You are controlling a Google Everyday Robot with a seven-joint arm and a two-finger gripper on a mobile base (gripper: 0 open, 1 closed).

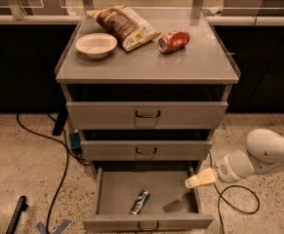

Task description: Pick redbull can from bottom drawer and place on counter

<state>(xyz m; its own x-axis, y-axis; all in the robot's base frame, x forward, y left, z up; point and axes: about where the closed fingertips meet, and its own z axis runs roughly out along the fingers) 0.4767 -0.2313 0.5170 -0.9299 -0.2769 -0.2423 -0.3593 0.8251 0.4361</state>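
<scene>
- one redbull can point(140, 202) lies on its side in the bottom drawer point(146, 223), near the middle of its floor.
- three drawers: the bottom one is pulled well out, and the two shallower drawers point(146, 115) sit slightly ajar.
- the counter point(146, 67) holds three things: one white bowl point(96, 44), one chip bag point(124, 26) and one red soda can point(173, 41) on its side.
- one gripper point(200, 180) hovers at the drawer's right edge, apart from the can; cannot tell if it is spread or closed.

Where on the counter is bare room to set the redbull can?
The counter is bare along its front, between the rim and the bowl and red can, and right of the red can. The back left is crowded by the bowl and chip bag. The gripper hangs by the right wall of the bottom drawer.
</scene>
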